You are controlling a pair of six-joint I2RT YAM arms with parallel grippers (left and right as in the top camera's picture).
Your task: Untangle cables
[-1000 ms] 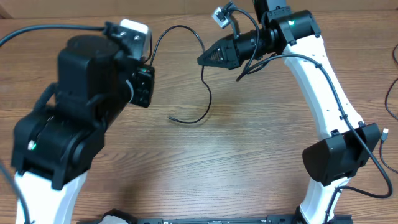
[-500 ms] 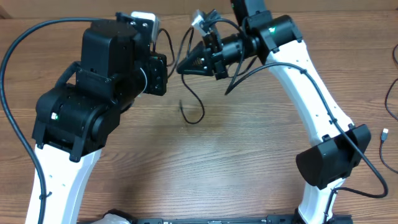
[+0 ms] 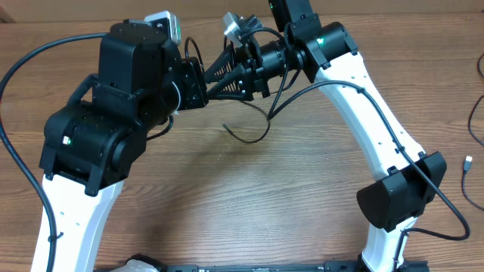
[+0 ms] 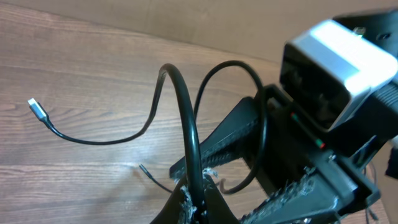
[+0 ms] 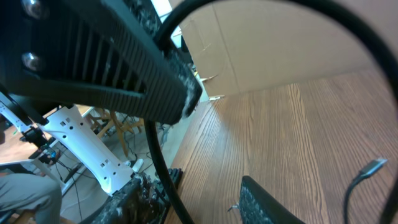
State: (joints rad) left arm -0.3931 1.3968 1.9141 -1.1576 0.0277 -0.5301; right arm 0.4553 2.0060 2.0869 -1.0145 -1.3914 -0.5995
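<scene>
One thin black cable [image 3: 253,134] hangs from the two grippers at the back of the table, and its loose loop hangs above the wood. My left gripper [image 4: 196,198] is shut on this cable [image 4: 186,118]. From there it arches up and runs down to a silvery plug [image 4: 35,107] in the air. My right gripper [image 5: 193,185] is open, and the cable [image 5: 163,168] passes between its spread fingers [image 5: 273,202] close to the left one. In the overhead view the right gripper [image 3: 215,78] sits tip to tip with the left gripper [image 3: 195,85].
Another thin cord with a small plug [image 3: 467,162] lies at the table's right edge. Thicker robot wiring [image 3: 302,89] loops under the right arm. A cardboard wall [image 5: 280,50] stands behind the table.
The right gripper's jaws have opened, having been shut before. Both arms have come together at the back, and the cable's hanging loop has shifted to the right.
</scene>
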